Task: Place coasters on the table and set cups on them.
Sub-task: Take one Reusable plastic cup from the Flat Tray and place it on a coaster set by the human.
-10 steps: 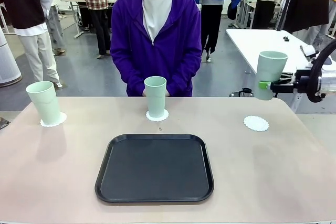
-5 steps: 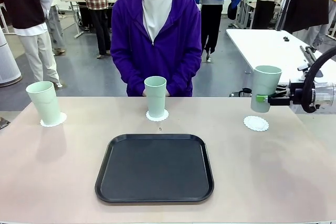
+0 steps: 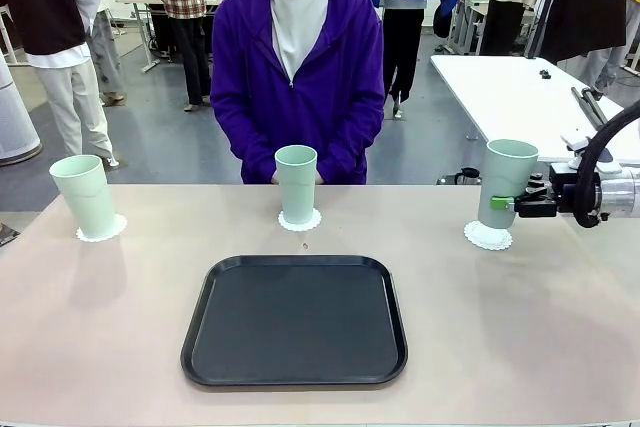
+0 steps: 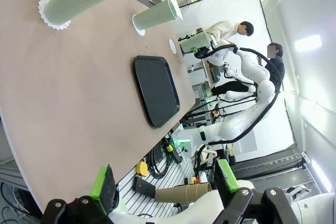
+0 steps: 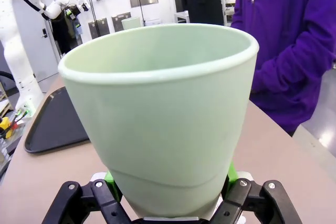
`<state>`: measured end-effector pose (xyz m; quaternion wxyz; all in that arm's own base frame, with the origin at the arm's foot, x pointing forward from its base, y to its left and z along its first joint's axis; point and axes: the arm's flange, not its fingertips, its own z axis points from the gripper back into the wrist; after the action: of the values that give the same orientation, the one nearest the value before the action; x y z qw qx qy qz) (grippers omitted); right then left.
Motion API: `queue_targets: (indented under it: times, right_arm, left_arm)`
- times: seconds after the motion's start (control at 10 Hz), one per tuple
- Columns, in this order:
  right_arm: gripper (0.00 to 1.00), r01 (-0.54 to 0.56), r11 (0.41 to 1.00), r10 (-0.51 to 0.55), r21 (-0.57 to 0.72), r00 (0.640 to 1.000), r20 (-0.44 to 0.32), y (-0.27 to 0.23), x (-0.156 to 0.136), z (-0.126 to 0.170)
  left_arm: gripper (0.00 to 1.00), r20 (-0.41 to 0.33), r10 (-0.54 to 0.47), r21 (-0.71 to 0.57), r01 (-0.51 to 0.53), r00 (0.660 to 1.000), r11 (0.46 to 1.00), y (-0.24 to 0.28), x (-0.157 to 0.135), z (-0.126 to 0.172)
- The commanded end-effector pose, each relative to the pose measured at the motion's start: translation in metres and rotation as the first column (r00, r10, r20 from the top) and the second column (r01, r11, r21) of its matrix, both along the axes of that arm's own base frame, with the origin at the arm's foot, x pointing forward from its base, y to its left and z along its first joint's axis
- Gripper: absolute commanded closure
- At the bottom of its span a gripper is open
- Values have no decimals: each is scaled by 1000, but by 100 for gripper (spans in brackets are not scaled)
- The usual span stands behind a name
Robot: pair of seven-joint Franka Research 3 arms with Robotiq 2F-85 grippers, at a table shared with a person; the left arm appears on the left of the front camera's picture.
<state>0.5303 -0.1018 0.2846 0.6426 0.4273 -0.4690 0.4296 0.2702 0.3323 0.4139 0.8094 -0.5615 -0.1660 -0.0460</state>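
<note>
Cup (image 3: 506,183) stands upright, mouth up, clamped in right hand (image 3: 505,206).

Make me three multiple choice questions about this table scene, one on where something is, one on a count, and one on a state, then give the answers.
1. Where is the black tray?
A. on the table's near middle
B. at the far left corner
C. under the right cup

2. How many mint-green cups are there?
A. two
B. three
C. four

3. What is the right gripper doing?
A. hanging open
B. shut on the tray
C. shut on a cup

Answers: 1 A, the tray lies centred on the table nearer the robot. 2 B, a left cup, a middle cup and a right cup. 3 C, its green pads clamp the right cup over the right coaster.
</note>
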Motion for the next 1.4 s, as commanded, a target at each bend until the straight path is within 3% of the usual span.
queue_targets:
  times: [0.0,0.5,1.3]
  right_arm:
    - [18,-9,1000,9,-1,1000,3,6,1,2]
    - [18,-29,999,29,-35,1000,6,0,2,-11]
    - [18,-151,989,150,-9,979,138,-2,10,-41]
  left_arm:
    - [0,4,1,-3,-1,1000,1000,1,-2,2]
    - [0,4,1,-3,-1,1000,1000,1,-2,2]
    - [0,4,1,-3,-1,1000,1000,1,-2,2]
